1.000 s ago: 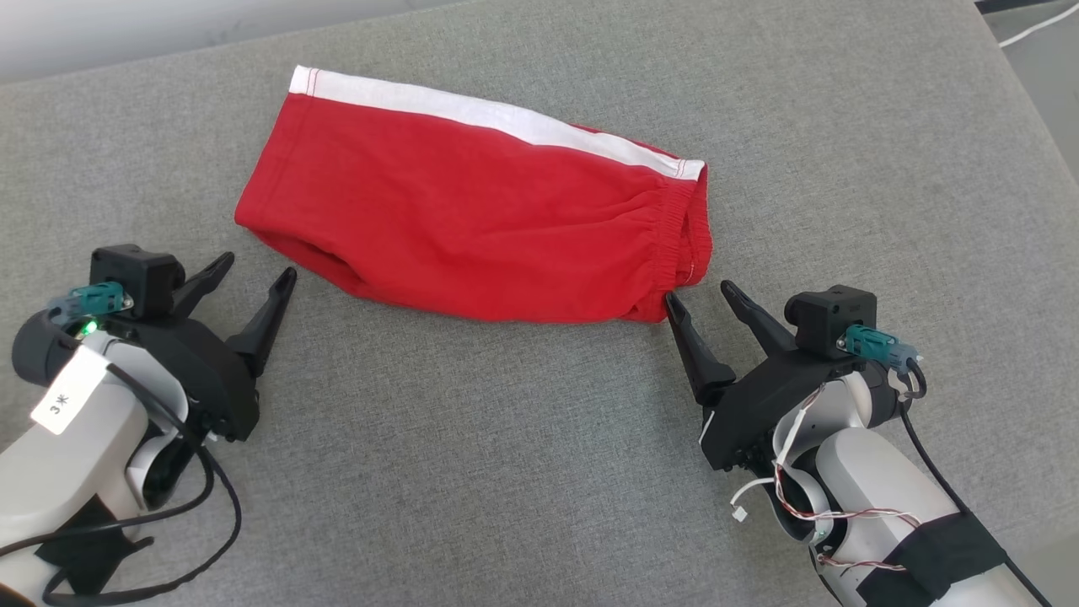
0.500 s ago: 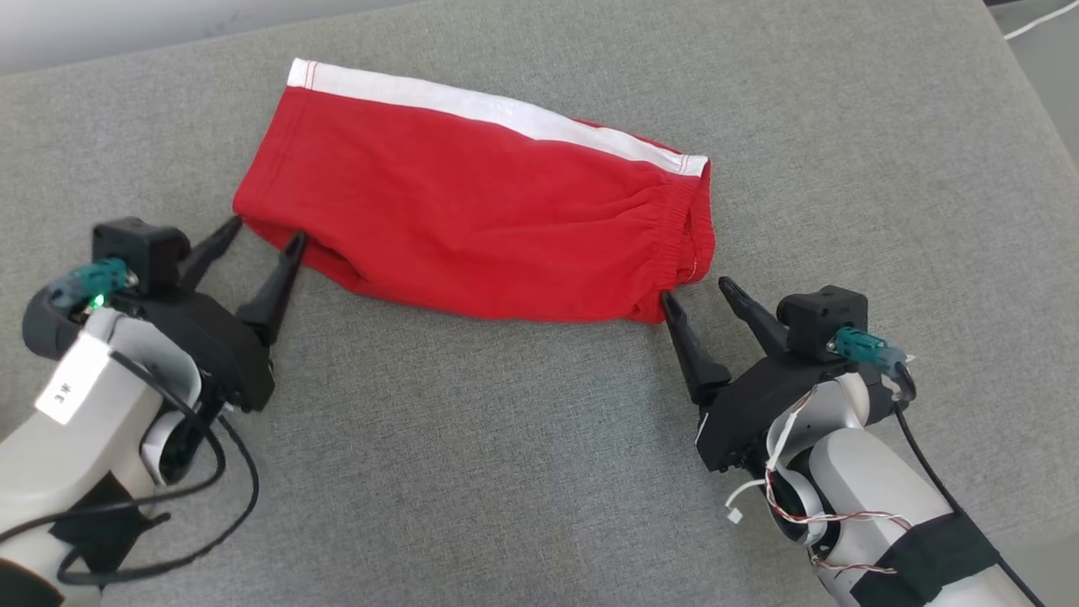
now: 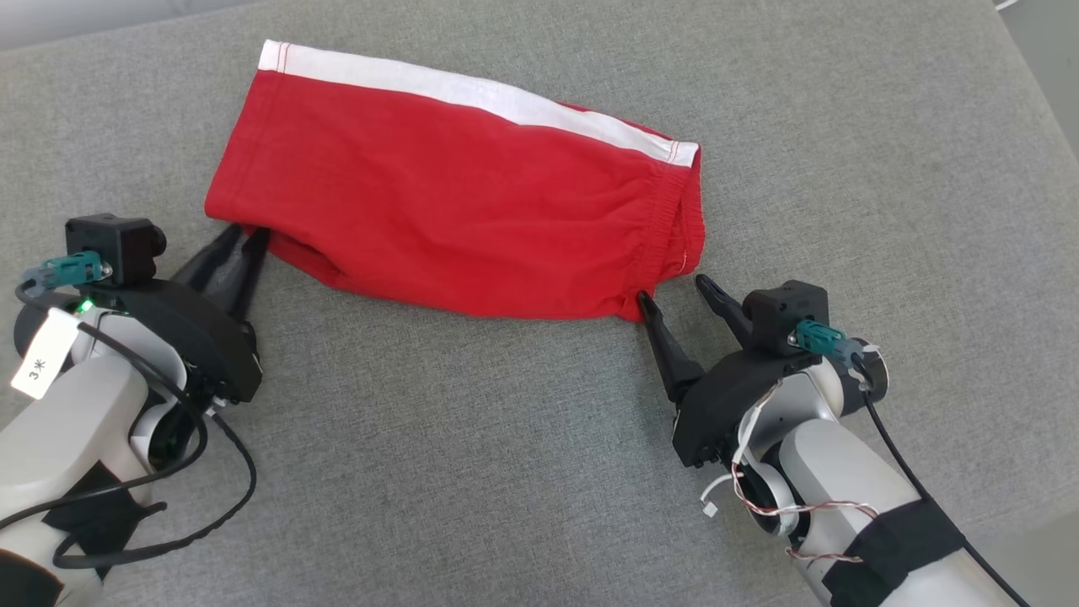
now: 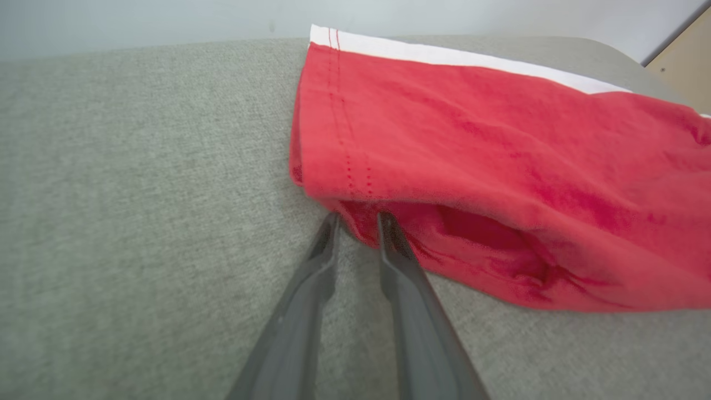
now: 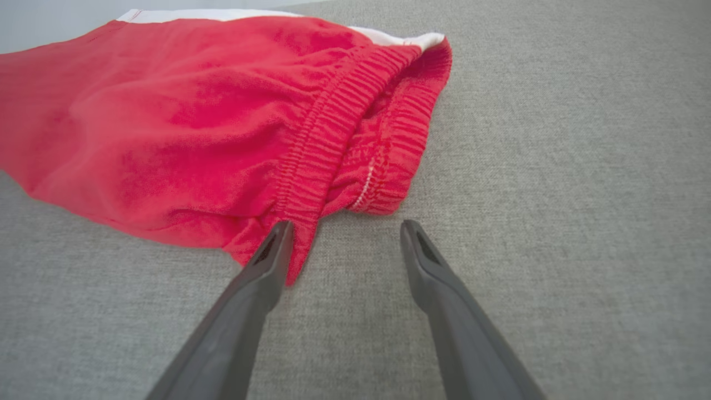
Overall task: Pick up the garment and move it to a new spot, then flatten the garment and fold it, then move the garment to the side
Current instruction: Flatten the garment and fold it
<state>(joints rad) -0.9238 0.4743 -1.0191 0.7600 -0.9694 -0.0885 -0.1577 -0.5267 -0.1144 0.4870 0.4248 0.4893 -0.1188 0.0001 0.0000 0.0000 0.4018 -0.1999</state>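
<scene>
Head view: you have the garment [image 3: 455, 211], red shorts with a white stripe [image 3: 472, 88] along the far edge, lying folded flat on the grey fabric surface [image 3: 472, 438], long axis running left to right. Left gripper [image 3: 240, 234] is at the near left corner, at the leg hem; right gripper [image 3: 672, 288] is at the near right corner, at the waistband end. From the head view the left fingers read as almost together, but the cloth hides their tips. The left wrist view resolves this: a narrow gap remains between the two fingers, and a small nub of red hem sits in that gap at the tips. Whether they are actually pressing the cloth you cannot tell from either view. That view also shows the hem stitching [image 4: 341, 111] and the leg opening gaping slightly just right of the tips, neither of which the head view makes clear. Right gripper: jaws spread wide, holding nothing. The right wrist view shows what the head view only hints at: one fingertip [image 5: 278, 233] touches the near corner of the gathered elastic waistband [image 5: 328, 128], while the other rests over bare grey fabric, apart from the cloth. The waistband lies doubled over, its inner layer showing. The garment is flat on the surface at both ends, not lifted
</scene>
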